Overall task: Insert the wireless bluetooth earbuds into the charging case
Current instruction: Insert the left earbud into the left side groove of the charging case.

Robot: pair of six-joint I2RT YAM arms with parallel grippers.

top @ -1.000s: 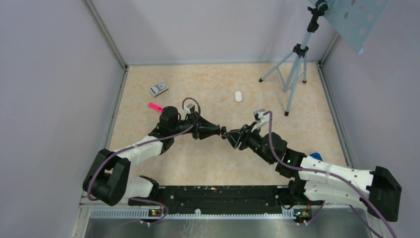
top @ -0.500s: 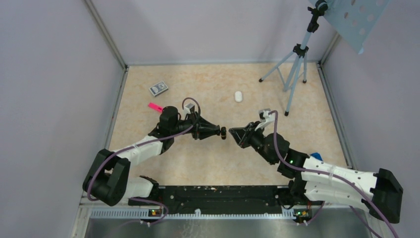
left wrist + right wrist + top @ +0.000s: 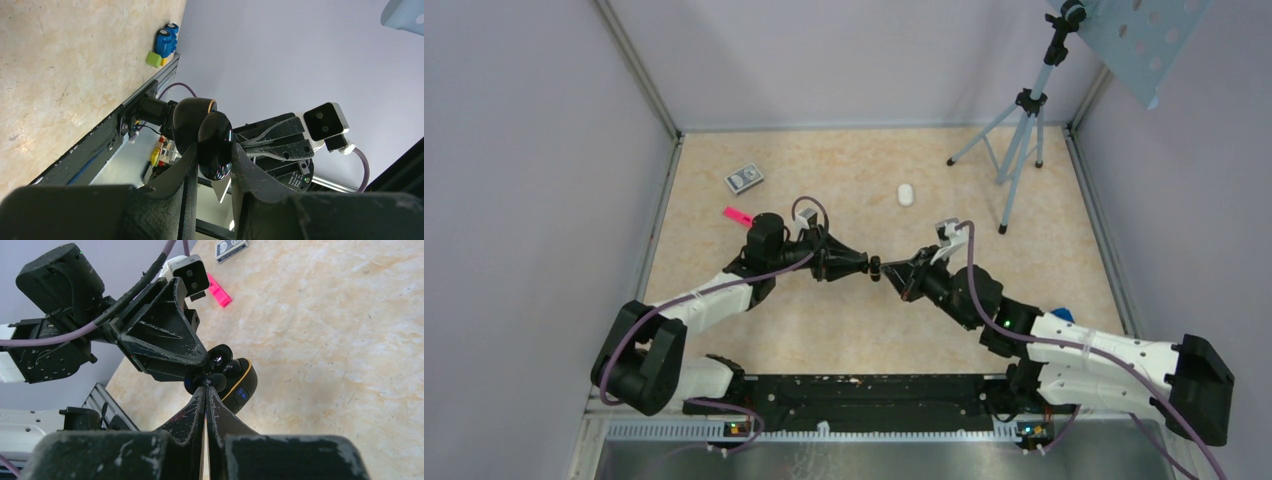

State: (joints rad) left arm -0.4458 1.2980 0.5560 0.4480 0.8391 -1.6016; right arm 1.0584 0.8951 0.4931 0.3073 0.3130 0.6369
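The left tool (image 3: 214,149) is clamping the black case (image 3: 242,384) between its two fingers, partly closed around it, holding it up in the air over the middle of the table (image 3: 844,170). The case is lying open, its orange rim showing, with its mouth facing the right arm. Black buds (image 3: 220,358) are sitting inside it, in the wells.

The right tool (image 3: 205,390) is meeting it head-on, fingers pressed fully together with no gap between them. Its tips are poking right at the mouth of the case, touching or just beside a dark bud there. Whether anything is pinched between those tips, I cannot tell.

Out on the table, a white oval thing (image 3: 905,194) is lying toward the far edge. A pink piece (image 3: 737,215) and a small grey box (image 3: 744,178) are sitting near the left edge. A tripod (image 3: 1022,135) is standing in the far right corner. A blue block (image 3: 165,40) and a green block (image 3: 154,59) are touching, by the right edge.
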